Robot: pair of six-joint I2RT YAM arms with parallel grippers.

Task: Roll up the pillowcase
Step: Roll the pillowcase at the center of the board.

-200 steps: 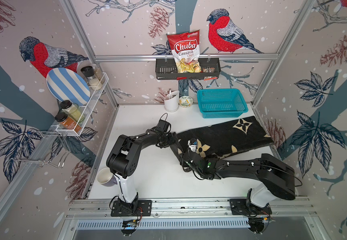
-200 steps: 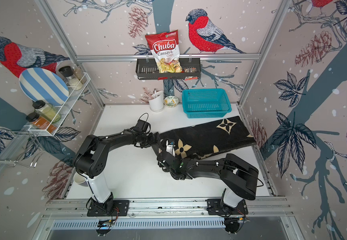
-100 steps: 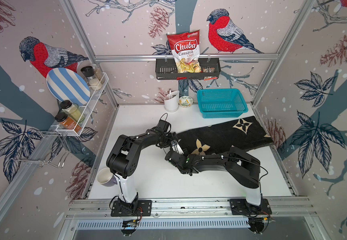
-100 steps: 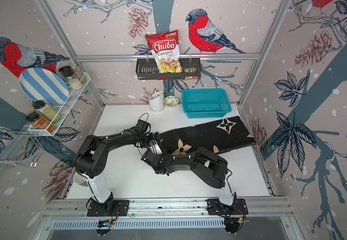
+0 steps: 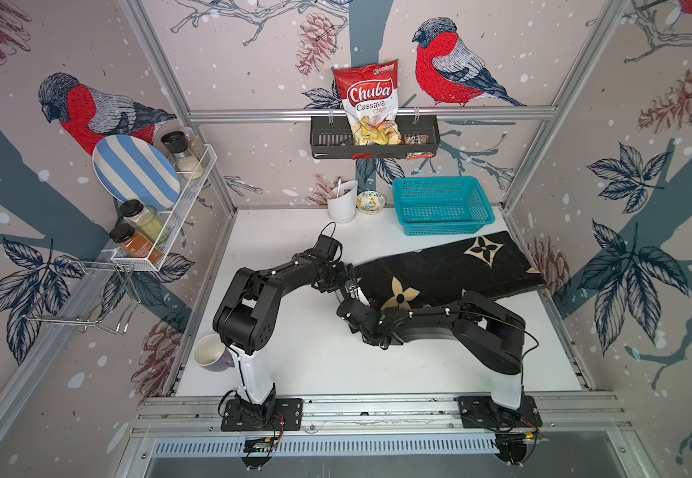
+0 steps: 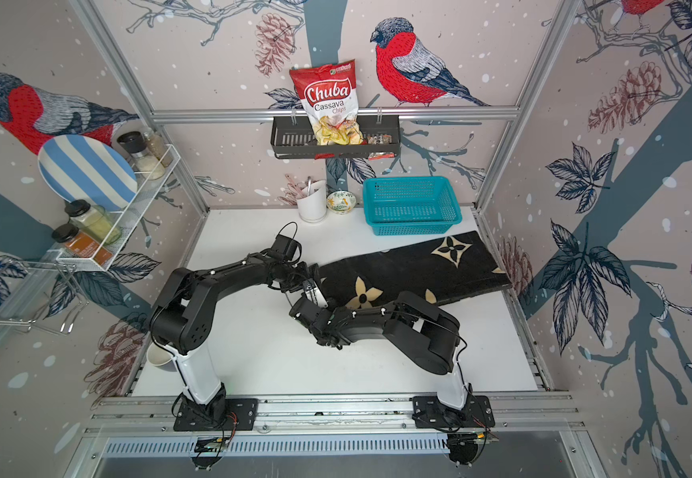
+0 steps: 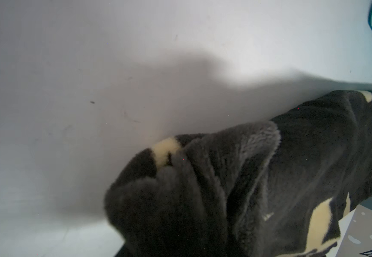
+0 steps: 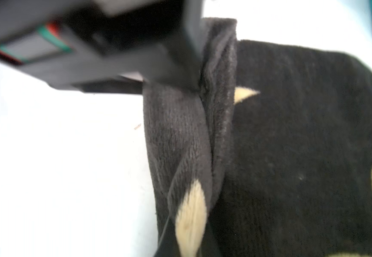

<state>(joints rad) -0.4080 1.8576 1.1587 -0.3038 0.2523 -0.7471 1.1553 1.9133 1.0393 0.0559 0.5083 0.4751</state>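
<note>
The pillowcase (image 5: 451,269) (image 6: 410,269), black plush with cream flower and star motifs, lies as a long folded band across the right half of the white table (image 5: 294,351). Its left end is turned over into a narrow fold (image 8: 180,133). My left gripper (image 5: 346,281) (image 6: 309,283) is at that end's far corner. Bunched cloth (image 7: 191,200) covers its jaws, so its state does not show. One of its fingers (image 8: 180,62) presses into the fold. My right gripper (image 5: 358,306) (image 6: 307,308) sits at the near corner, shut on the fold, which runs straight into its jaws.
A teal basket (image 5: 441,205) stands just behind the pillowcase. A white utensil cup (image 5: 342,202) and a small bowl (image 5: 371,202) stand at the back wall. A mug (image 5: 209,351) sits beside the left arm's base. The right wall is close to the pillowcase's far end.
The right arm has swung left along the cloth's near edge to its left end, and its gripper has shut there. The left arm has stayed in place.
</note>
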